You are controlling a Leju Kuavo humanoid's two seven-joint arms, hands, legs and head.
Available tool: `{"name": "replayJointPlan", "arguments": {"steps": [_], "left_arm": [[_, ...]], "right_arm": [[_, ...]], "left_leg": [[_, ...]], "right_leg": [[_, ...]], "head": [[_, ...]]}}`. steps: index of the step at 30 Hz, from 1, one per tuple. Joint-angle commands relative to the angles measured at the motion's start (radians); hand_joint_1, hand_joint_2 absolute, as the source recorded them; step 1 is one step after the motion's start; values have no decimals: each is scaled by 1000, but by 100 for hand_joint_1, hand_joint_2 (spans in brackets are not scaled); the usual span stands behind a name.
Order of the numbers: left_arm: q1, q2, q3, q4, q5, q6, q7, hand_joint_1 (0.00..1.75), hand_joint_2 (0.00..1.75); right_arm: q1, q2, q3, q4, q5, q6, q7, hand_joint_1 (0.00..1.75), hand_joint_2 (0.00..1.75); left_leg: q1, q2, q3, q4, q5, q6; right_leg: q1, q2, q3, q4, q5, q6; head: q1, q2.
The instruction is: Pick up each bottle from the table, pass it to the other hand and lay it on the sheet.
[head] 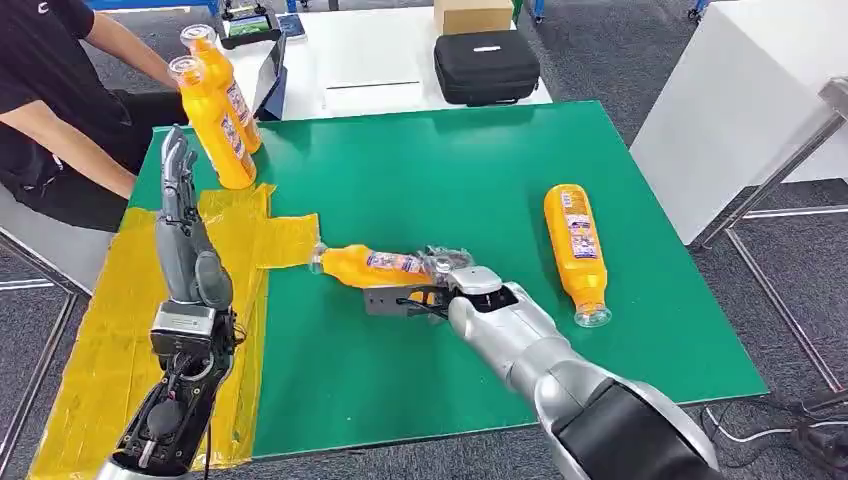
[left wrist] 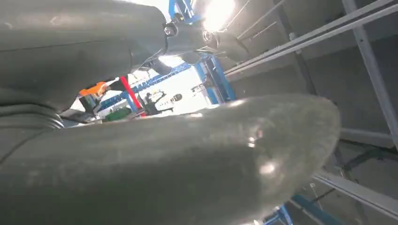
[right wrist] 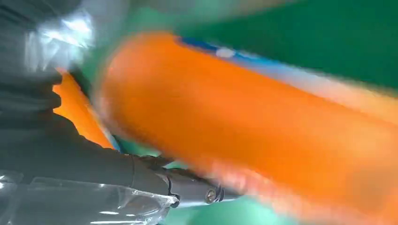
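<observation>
- Head view: an orange bottle point(head: 375, 266) lies on its side in the grip of the right hand point(head: 440, 285), low over the green surface point(head: 430, 170), its capped end pointing toward the yellow sheet point(head: 110, 330) and close to the sheet's near corner.
- The right wrist view, blurred, shows the same bottle point(right wrist: 244, 126) running across the palm with dark fingers point(right wrist: 187, 185) wrapped under it, so the right hand is clamped around the bottle's body.
- The left hand point(head: 185, 235) stands upright above the sheet, fingers straight and together, holding nothing; it is well apart from the held bottle.
- A second bottle point(head: 575, 250) lies flat on the green surface on the robot's right, cap end toward the robot, untouched.
- Two more orange bottles point(head: 215, 105) stand at the far left corner, beside a seated person point(head: 50, 110) in a dark top.
- A black case point(head: 487, 66) sits on the white table behind.
- Judgement: the step in hand is the pick-up and carry, with the handover not yet made. The next move calls for bringing the bottle's free end toward the left hand, letting the left hand close around it before the right lets go, then laying it on the sheet.
</observation>
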Motion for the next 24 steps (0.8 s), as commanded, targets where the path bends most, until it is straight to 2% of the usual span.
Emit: {"name": "replayJointPlan", "arguments": {"steps": [1, 6, 7, 9, 14, 17, 20, 23, 24], "left_arm": [[-69, -7, -33, 59, 15, -5, 3, 0, 0], [-65, -8, -22, 48, 17, -8, 20, 0, 0], [-62, -3, -23, 58, 17, -7, 18, 0, 0], [-61, -1, -23, 73, 27, -3, 5, 0, 0], [-100, -11, -32, 77, 36, 9, 9, 0, 0], [-93, -13, -29, 85, 26, 17, 25, 0, 0], [-62, -11, -1, 91, 28, 28, 35, 0, 0], [-57, -6, 5, 92, 29, 28, 35, 0, 0], [-47, -10, 23, 90, 41, 9, 72, 0, 0]], "right_arm": [[116, -50, 46, 89, 21, 109, 59, 175, 175], [159, -77, 32, 94, 19, 140, 108, 175, 175], [170, -85, 36, 94, 26, 146, 115, 175, 175], [189, -100, 42, 95, 38, 153, 136, 175, 175], [247, -119, 32, 105, 47, 211, 200, 175, 175], [242, -131, -21, 90, 9, 111, 192, 175, 175], [189, -145, -94, 65, -40, -7, 147, 175, 175], [164, -149, -99, 65, -43, 2, 139, 175, 175], [159, -155, -138, 44, -67, -87, 95, 175, 175]], "left_leg": [[0, -3, 5, -1, -1, -1], [0, -3, 14, -2, -4, -3], [1, -3, 16, -1, -5, -3], [0, -4, 25, -3, -11, -7], [1, -8, 39, -5, -14, -4], [0, -10, 45, -5, -16, -4], [-1, -8, 51, -3, -20, -4], [-3, -5, 53, -1, -24, -2], [-2, -5, 49, -2, -21, -2]], "right_leg": [[1, -6, 7, -2, -3, 0], [1, -6, 14, -4, -4, 0], [2, -5, 9, -3, -7, -3], [1, -5, 15, -5, -13, -2], [2, -10, 31, -8, -16, -2], [1, -12, 38, -9, -21, 0], [0, -9, 43, -7, -24, -1], [-1, -5, 44, -4, -25, 0], [-1, -6, 41, -6, -23, 0]], "head": [[0, 0], [0, 0], [0, 0], [0, 0], [-1, 0], [-1, 0], [-1, 0], [-1, 0], [0, 0]]}}
